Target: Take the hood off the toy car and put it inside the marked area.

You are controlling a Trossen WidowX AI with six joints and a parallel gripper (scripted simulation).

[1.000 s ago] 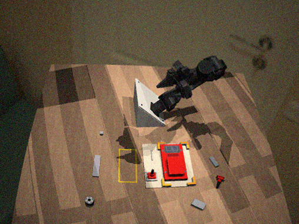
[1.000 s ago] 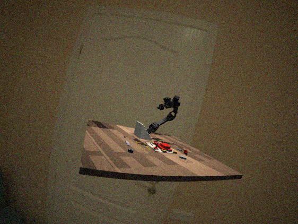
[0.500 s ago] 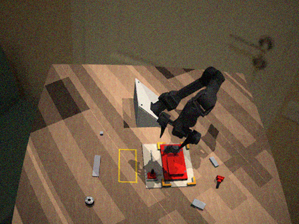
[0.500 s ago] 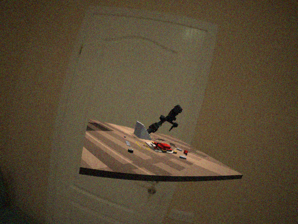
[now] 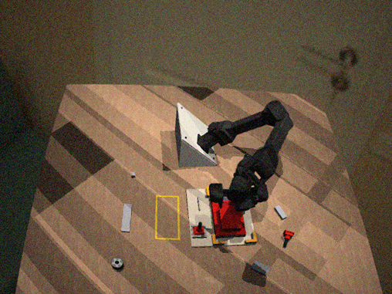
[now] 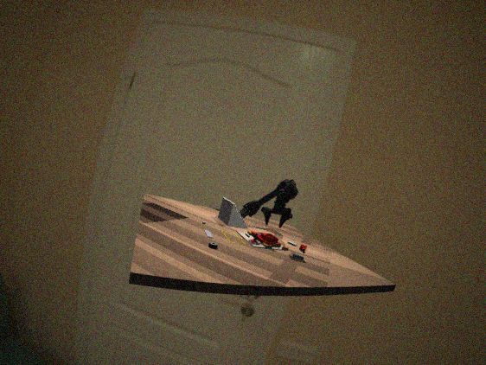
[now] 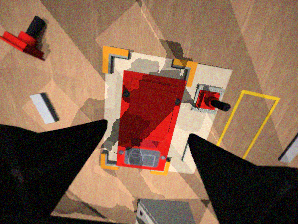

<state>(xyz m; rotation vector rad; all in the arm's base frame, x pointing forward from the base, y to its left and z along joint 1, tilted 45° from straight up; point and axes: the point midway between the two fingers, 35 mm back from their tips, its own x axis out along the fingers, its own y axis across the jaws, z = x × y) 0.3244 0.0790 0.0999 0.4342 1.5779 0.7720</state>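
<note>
I'm hanging over the toy car (image 5: 230, 218) (image 6: 268, 239) (image 7: 150, 110), my gripper (image 5: 229, 204) (image 6: 274, 223) (image 7: 148, 130) pointed down with both jaws released — spread wide, nothing between them. In the exterior view there's air between my tips and the red body below. And the hood? It's on the car: I read it as the grey panel (image 5: 226, 198) (image 7: 141, 157), set into the red at the end closer to the grey-white wedge (image 5: 196, 150) (image 6: 232, 214) (image 7: 167, 212). From the wrist I see it low between my dark fingers; from the top I hide most of it. The car sits on a pale board (image 5: 193, 196) (image 7: 212, 75), with orange corner pieces (image 5: 251, 238) (image 7: 115, 54) around it. On the same board, beside the car, a red piece with a black stem (image 5: 199, 229) (image 7: 209, 99) sits in its grey holder. The yellow marked area (image 5: 155, 216) (image 6: 229, 238) (image 7: 261, 94) is just past that side of the board, on the table (image 5: 102, 193) (image 6: 195, 255) (image 7: 250, 30). Over on the car's other side — another red piece with a black stem (image 5: 288, 235) (image 6: 303, 248) (image 7: 25, 42), lying near a small pale block (image 5: 281, 212) (image 6: 292, 243) (image 7: 44, 108).
</note>
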